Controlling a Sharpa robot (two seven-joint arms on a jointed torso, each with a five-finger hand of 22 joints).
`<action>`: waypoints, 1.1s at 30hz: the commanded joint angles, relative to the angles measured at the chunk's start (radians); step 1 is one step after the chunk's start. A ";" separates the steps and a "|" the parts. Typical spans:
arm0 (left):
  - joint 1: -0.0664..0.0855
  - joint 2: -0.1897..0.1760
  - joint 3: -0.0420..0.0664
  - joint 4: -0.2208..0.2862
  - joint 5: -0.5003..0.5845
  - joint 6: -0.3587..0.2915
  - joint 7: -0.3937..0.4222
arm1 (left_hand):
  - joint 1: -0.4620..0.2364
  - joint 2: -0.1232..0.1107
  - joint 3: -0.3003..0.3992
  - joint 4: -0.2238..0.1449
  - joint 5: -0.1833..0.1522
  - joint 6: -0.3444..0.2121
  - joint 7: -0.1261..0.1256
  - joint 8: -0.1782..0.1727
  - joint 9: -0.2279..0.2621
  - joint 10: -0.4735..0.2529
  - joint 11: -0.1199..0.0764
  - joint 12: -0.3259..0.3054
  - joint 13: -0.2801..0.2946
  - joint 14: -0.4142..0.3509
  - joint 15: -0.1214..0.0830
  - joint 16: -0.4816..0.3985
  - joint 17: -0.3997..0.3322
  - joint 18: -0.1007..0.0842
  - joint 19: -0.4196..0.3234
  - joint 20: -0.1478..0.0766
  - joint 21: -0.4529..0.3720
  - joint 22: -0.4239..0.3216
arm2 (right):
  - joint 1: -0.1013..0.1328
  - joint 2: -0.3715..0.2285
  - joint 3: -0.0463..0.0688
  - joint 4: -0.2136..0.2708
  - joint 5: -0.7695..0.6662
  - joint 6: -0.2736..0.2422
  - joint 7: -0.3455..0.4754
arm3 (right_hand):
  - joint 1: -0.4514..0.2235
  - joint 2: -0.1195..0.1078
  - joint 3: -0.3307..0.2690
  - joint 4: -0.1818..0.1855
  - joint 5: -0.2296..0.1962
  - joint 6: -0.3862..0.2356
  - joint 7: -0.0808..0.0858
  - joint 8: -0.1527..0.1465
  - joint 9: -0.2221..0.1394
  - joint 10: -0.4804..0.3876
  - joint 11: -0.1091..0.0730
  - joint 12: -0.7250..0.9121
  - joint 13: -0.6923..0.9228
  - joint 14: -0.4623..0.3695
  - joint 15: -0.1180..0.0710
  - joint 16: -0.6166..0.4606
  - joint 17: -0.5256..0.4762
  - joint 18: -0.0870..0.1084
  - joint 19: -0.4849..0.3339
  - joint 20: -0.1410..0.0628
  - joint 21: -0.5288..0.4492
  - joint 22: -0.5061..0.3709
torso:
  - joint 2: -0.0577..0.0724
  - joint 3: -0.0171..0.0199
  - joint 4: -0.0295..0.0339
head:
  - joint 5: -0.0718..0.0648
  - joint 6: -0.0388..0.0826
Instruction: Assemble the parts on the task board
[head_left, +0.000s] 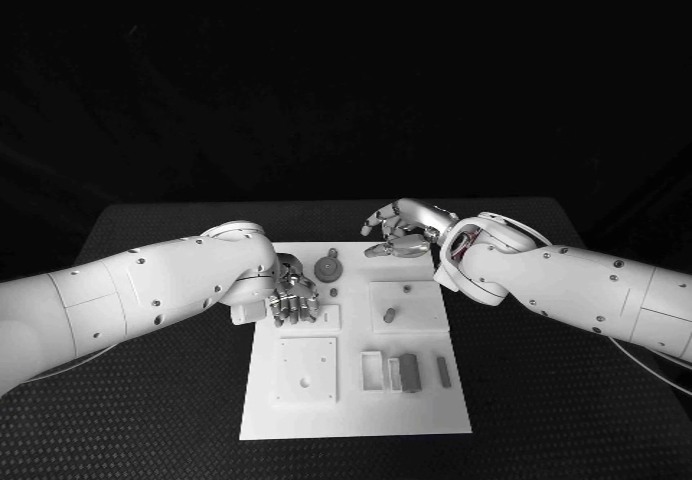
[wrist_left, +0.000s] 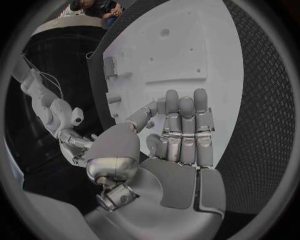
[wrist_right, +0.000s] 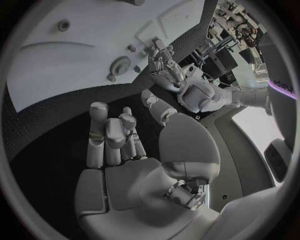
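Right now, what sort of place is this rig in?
Likely a robotics lab test bench: a white task board with small parts on a black table, and equipment racks in the room behind.

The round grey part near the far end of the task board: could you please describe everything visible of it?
The round grey part looks like a flat disc with a raised centre and a small tab pointing away from the robot. It lies flat on the white task board, just beside the left hand; whether they touch is unclear.
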 joint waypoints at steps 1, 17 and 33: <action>-0.001 0.002 -0.001 0.003 -0.003 0.003 0.002 | 0.003 0.009 0.008 0.001 0.001 0.070 -0.065 0.002 0.002 -0.007 -0.010 0.005 0.001 -0.002 -0.006 0.005 -0.002 0.007 0.003 -0.001 0.002 0.002 | 0.000 0.000 0.000 0.001 0.000 0.012 0.001 | 0.008 0.001 0.001 0.004 0.003 -0.015 0.024 0.003 -0.001 -0.007 0.004 -0.004 -0.001 -0.006 -0.002 -0.004 -0.001 0.037 0.001 -0.009 -0.004 0.016 | 0.000 -0.0007 0.0003 | 0.000 -0.001; -0.001 0.001 -0.001 0.003 -0.042 -0.032 0.014 | 0.003 0.011 0.008 0.001 -0.003 0.069 -0.065 0.001 0.003 -0.009 -0.010 0.006 0.001 -0.004 -0.006 0.007 -0.004 0.007 0.002 -0.002 0.001 0.004 | 0.000 0.000 0.000 0.000 0.000 0.013 0.001 | 0.008 0.001 0.000 0.004 0.002 -0.014 0.024 0.003 -0.002 -0.007 0.004 -0.003 -0.002 -0.006 -0.002 -0.004 -0.001 0.037 0.000 -0.009 -0.004 0.016 | 0.000 -0.0009 0.0003 | 0.000 -0.002; -0.007 0.010 -0.001 0.000 -0.051 -0.016 0.012 | 0.003 0.011 0.008 0.000 -0.005 0.069 -0.065 0.001 0.005 -0.009 -0.010 0.007 0.001 -0.004 -0.006 0.009 -0.006 0.007 0.003 -0.002 0.001 0.005 | 0.000 -0.001 0.000 0.001 0.000 0.019 0.001 | 0.008 0.001 -0.001 0.004 0.002 -0.014 0.024 0.003 -0.002 -0.007 0.004 -0.003 -0.002 -0.006 -0.002 -0.004 -0.001 0.037 0.000 -0.009 -0.004 0.016 | 0.000 -0.0004 0.0005 | -0.001 -0.001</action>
